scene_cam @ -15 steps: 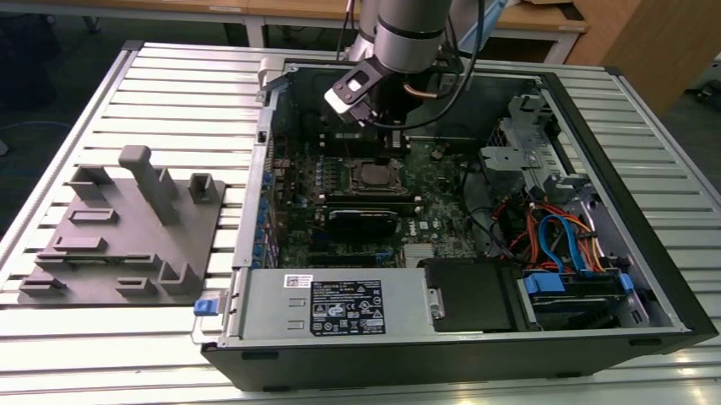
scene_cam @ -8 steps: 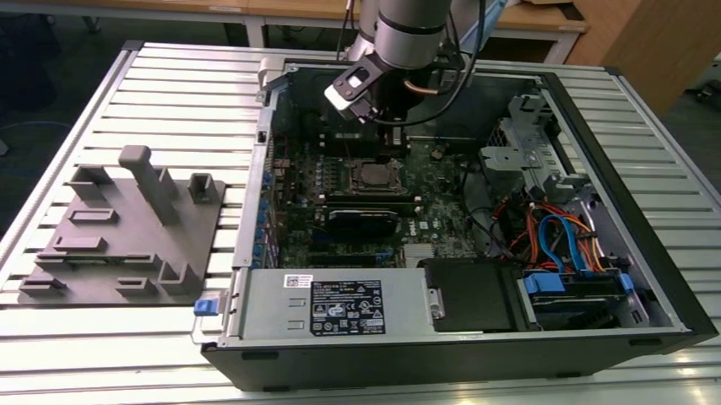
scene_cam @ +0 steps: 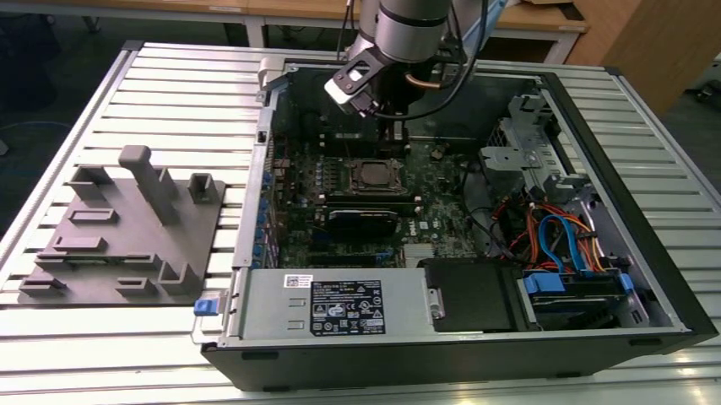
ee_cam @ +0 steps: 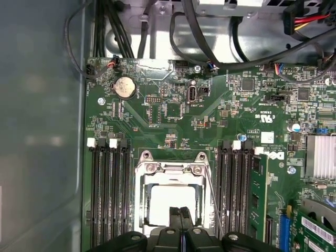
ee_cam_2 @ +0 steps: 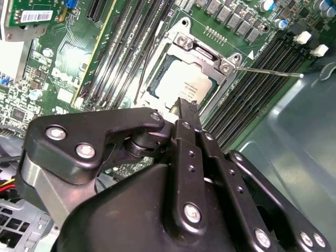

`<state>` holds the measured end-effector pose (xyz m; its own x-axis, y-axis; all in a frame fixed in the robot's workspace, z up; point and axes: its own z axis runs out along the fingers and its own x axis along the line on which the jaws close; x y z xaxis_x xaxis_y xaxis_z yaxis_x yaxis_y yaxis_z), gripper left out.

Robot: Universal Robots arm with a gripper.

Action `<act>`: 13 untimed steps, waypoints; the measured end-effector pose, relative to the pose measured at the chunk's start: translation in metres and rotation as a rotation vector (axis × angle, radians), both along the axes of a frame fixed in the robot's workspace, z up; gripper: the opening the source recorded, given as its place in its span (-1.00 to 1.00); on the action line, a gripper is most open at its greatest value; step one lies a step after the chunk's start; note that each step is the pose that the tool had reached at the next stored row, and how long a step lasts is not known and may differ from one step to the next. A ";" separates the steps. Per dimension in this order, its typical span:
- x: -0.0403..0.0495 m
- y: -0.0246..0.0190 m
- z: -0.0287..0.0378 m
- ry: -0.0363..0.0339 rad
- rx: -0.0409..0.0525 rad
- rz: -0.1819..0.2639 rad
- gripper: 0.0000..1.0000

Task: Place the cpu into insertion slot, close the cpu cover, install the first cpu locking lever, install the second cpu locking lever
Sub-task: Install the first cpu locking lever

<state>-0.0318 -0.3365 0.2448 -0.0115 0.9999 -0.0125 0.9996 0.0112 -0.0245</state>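
The cpu [ee_cam_2: 181, 86], a pale silvery square, lies in the insertion slot [scene_cam: 372, 175] on the green motherboard. The cpu cover [ee_cam_2: 202, 56], a thin metal frame, lies flat over it, and the chip shows through its window in both wrist views. A thin locking lever rod [ee_cam_2: 268, 72] sticks out sideways from the socket corner, and a lever rod [ee_cam: 212, 199] runs along the socket's side. My gripper [ee_cam_2: 186, 107] is shut with nothing between its black fingers. Its tips hover just over the edge of the cpu [ee_cam: 165, 202]. The gripper [ee_cam: 181, 212] points straight down at the socket.
The open computer case [scene_cam: 631, 245] lies on a slatted table. Black memory slots [ee_cam: 107, 194] flank the socket. A power supply [scene_cam: 327, 308] and a drive bay with coloured cables [scene_cam: 563, 245] fill the near side. A grey fixture block [scene_cam: 124, 228] stands at the exterior view's left.
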 end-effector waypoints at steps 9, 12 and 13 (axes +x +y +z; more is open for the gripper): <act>0.0000 0.0000 0.0077 -0.0001 0.0002 0.000 -0.80; 0.0000 0.0000 0.0078 -0.0001 0.0002 0.000 -0.80; 0.0000 0.0000 0.0078 0.0000 0.0001 0.000 -0.80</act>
